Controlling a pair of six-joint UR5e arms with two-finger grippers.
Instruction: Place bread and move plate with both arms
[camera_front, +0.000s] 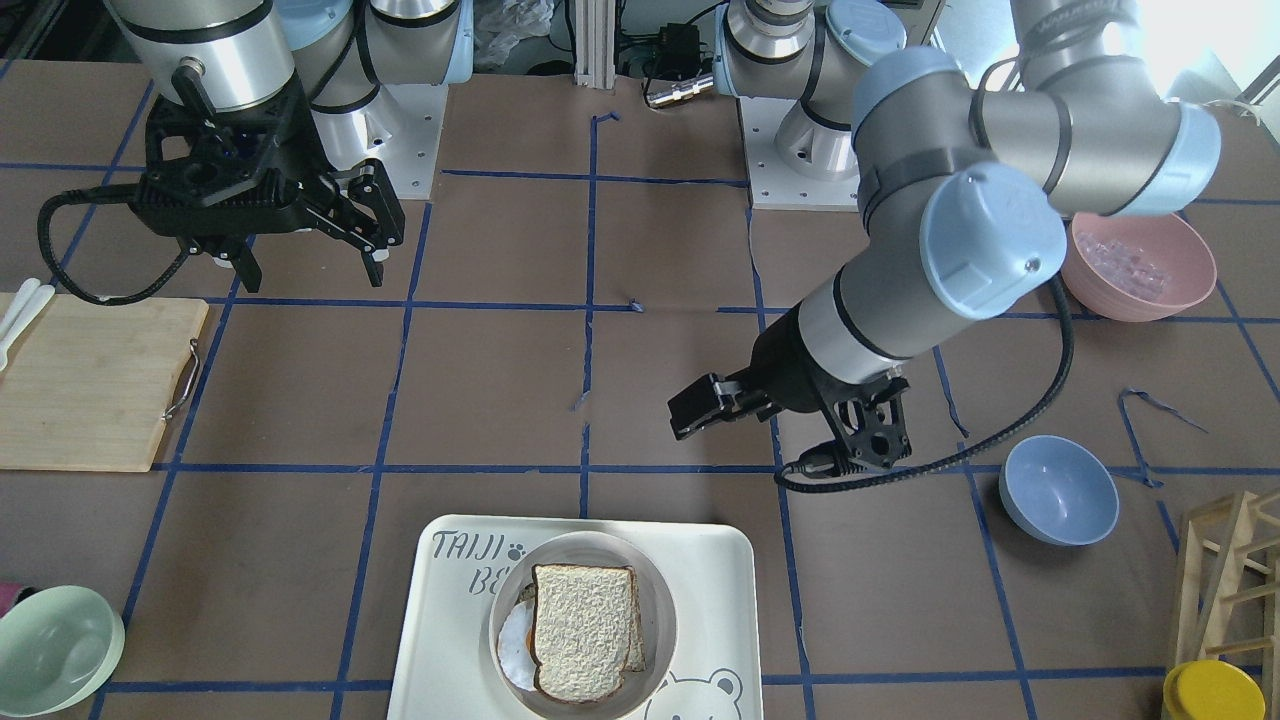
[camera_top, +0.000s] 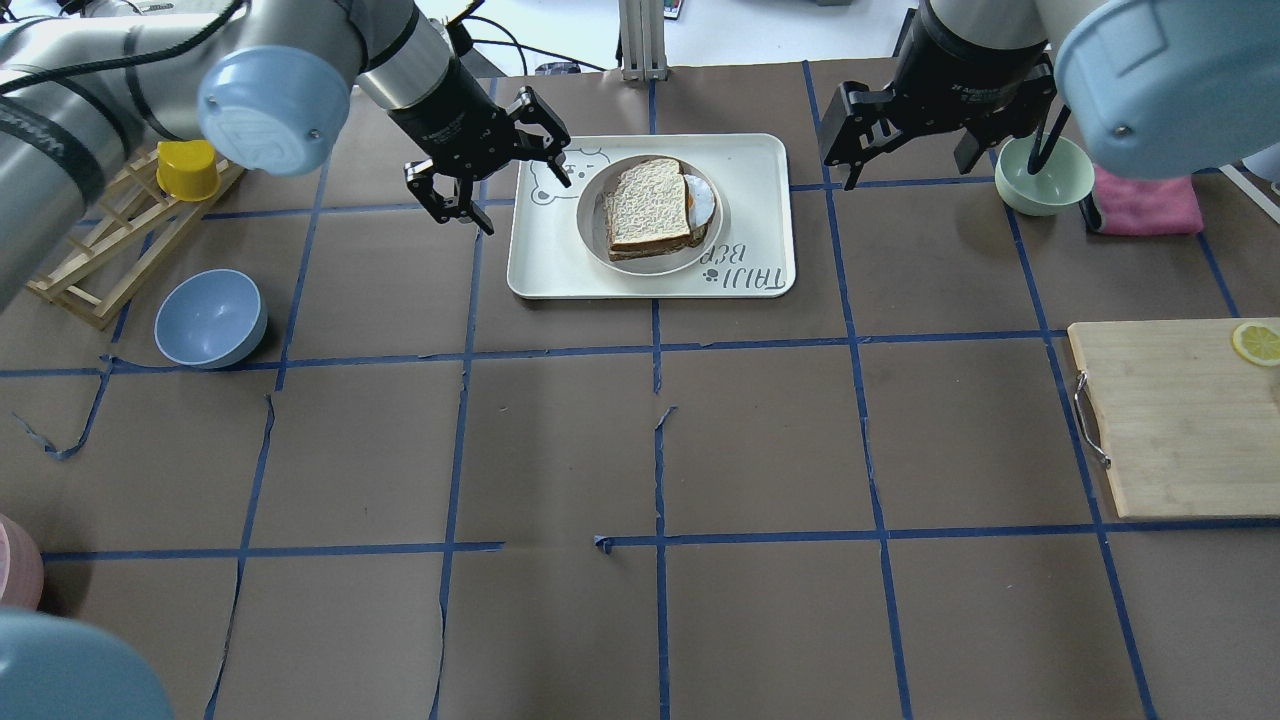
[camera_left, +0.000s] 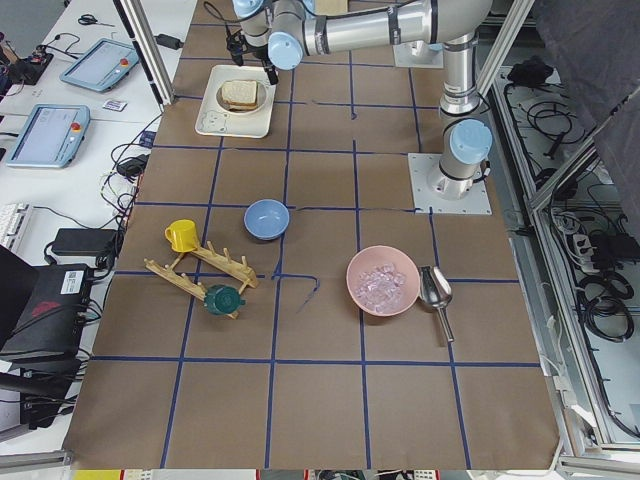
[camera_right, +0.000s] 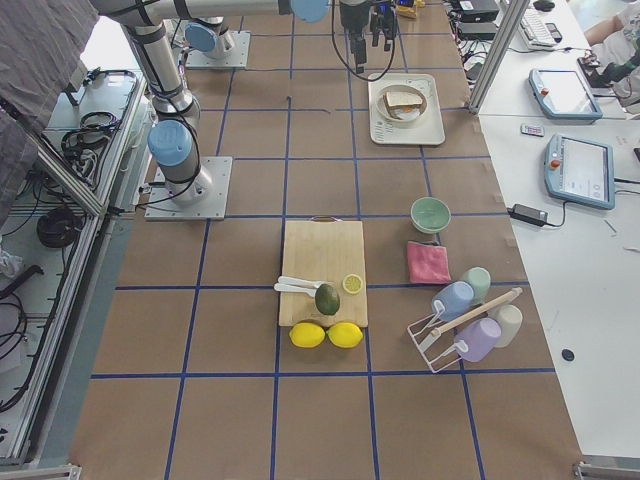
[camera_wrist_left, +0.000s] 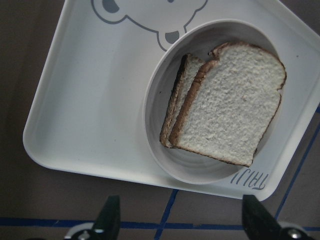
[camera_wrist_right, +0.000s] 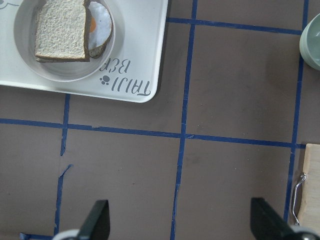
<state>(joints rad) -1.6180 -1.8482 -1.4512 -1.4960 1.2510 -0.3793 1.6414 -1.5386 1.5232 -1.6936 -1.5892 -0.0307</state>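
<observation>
The bread (camera_top: 647, 205) lies on top of a second slice and a fried egg (camera_top: 702, 200) on the plate (camera_top: 650, 262). The plate stands on the white "TAIJI BEAR" tray (camera_top: 540, 250). My left gripper (camera_top: 528, 205) is open and empty, hovering over the tray's left edge. In the left wrist view the bread (camera_wrist_left: 230, 105) and plate (camera_wrist_left: 160, 110) lie beyond the open gripper (camera_wrist_left: 182, 222). My right gripper (camera_top: 905, 170) is open and empty, to the right of the tray over bare table. The right wrist view shows the bread (camera_wrist_right: 60, 30) at top left.
A green bowl (camera_top: 1043, 175) and pink cloth (camera_top: 1145, 200) sit under the right arm. A cutting board (camera_top: 1180, 420) lies at the right. A blue bowl (camera_top: 210, 318) and a wooden rack (camera_top: 100, 250) with a yellow cup stand at the left.
</observation>
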